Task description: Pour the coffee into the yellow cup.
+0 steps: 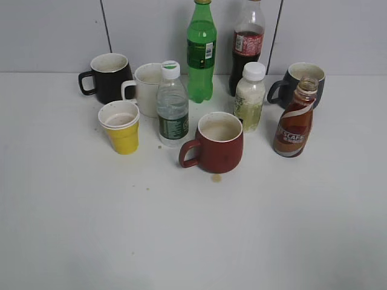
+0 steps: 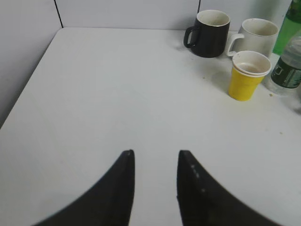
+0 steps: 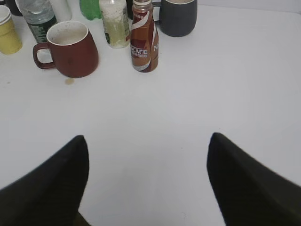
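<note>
The coffee, a brown Nescafe bottle (image 1: 294, 121) without a cap, stands upright at the right of the group; it also shows in the right wrist view (image 3: 144, 37). The yellow cup (image 1: 121, 127) stands at the left, upright, and shows in the left wrist view (image 2: 248, 75) and at the right wrist view's left edge (image 3: 8, 30). My left gripper (image 2: 155, 153) is open and empty over bare table, well short of the cup. My right gripper (image 3: 148, 139) is wide open and empty, in front of the coffee bottle. Neither gripper shows in the exterior view.
A red mug (image 1: 216, 144) stands at the centre, with a small spill spot (image 1: 216, 177) in front. A water bottle (image 1: 172, 106), white mug (image 1: 147, 87), black mug (image 1: 109, 77), green bottle (image 1: 201, 51), cola bottle (image 1: 247, 45), pale drink bottle (image 1: 250, 96) and dark grey mug (image 1: 302, 81) stand around.
</note>
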You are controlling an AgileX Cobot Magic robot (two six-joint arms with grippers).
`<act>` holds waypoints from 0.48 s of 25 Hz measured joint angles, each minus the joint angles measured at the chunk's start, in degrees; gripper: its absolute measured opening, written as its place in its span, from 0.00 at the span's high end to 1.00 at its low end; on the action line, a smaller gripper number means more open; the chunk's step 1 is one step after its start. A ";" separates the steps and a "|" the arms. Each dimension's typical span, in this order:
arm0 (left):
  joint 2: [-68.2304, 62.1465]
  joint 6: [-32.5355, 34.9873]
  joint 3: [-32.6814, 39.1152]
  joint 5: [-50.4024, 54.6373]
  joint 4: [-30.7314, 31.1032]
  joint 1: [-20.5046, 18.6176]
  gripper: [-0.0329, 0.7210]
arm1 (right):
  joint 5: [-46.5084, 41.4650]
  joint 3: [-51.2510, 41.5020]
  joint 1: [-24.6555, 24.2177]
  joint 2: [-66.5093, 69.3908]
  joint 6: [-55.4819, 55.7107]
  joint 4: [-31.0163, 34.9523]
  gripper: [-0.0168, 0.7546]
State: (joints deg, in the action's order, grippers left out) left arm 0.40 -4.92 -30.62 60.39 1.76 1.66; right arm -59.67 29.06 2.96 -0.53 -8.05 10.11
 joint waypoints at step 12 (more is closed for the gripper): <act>0.00 0.00 0.00 0.00 0.00 0.00 0.64 | 0.00 0.00 0.00 0.00 0.06 0.00 0.22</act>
State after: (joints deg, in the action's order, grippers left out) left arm 0.40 -4.92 -30.62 60.39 1.76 1.66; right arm -59.67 29.06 2.96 -0.53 -8.00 10.11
